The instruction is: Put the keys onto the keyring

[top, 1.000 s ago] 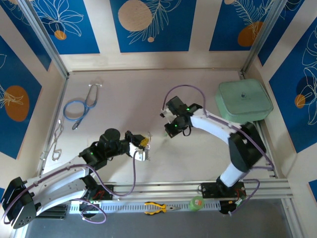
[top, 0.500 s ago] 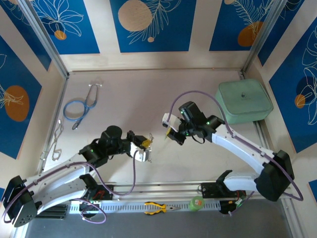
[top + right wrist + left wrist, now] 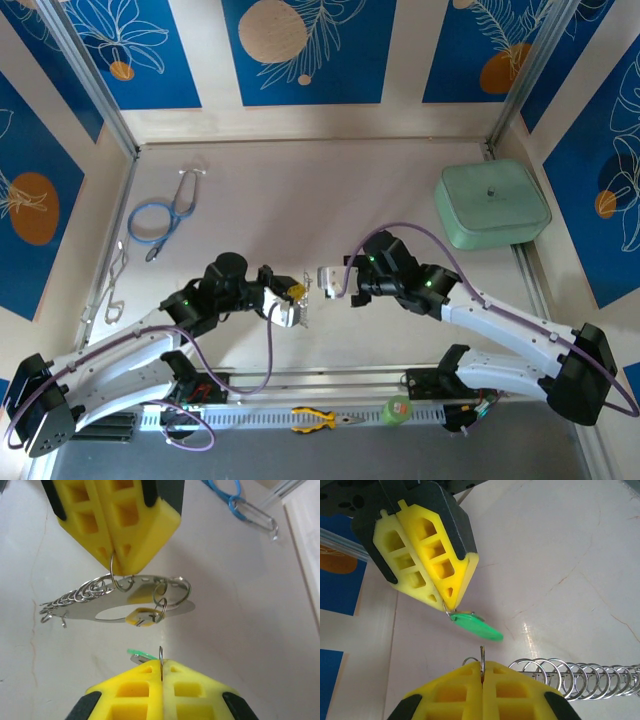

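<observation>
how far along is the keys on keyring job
Done: the yellow key looks already hung from a ring on the keyring, which the left gripper holds shut by one of its rings. In hand: the right gripper is shut on the small ring of the green key, facing the keyring but apart from it. Left: getting the green key onto the keyring.

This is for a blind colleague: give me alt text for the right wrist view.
The right gripper, shut on the small ring of the green key, faces the left gripper, which is shut on a ring of the keyring. The yellow key already hangs from the keyring, and a blue stethoscope lies beyond.
</observation>
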### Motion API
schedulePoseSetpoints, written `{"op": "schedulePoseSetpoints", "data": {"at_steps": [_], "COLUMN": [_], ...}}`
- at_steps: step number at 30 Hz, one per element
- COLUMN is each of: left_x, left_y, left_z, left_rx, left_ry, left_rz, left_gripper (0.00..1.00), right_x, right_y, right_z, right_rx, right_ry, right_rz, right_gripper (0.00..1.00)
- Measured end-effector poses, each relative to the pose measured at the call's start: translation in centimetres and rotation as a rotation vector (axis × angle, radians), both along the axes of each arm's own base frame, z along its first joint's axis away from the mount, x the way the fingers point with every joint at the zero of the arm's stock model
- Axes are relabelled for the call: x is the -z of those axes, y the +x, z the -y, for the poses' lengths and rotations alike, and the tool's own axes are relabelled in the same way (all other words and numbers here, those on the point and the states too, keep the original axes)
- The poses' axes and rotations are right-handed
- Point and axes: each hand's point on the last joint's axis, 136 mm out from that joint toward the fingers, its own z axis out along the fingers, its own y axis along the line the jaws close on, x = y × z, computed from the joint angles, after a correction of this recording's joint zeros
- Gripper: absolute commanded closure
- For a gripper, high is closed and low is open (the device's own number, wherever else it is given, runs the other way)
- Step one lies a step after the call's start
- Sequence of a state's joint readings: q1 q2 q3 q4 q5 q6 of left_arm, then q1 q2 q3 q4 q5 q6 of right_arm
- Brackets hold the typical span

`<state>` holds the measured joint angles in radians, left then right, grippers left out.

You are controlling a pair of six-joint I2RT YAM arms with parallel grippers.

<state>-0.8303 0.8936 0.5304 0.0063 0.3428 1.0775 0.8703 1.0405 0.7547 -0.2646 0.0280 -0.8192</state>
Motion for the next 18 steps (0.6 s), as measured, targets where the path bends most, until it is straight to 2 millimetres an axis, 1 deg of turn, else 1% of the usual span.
{"op": "schedulePoseSetpoints", "data": {"at_steps": [9,18], "left_x": [-0.1,0.1], "left_y": [-0.7,-0.8], "left_z": [0.3,0.5], "left_rx": [0.026,0.04], "left_ry": [-0.02,-0.017], "left_rz": [-0.039,-0.056], "left_gripper": [1.0,1.0], "right_x": [-1.2,-1.2], "right_y": [-1.0,-2.4], "right_z": [-0.8,-1.6], "right_rx": [-0.119,-0.234], "right_ry": [0.013,-0.008], "right_rz": [0.182,0.265], "right_gripper": [1.0,1.0]}}
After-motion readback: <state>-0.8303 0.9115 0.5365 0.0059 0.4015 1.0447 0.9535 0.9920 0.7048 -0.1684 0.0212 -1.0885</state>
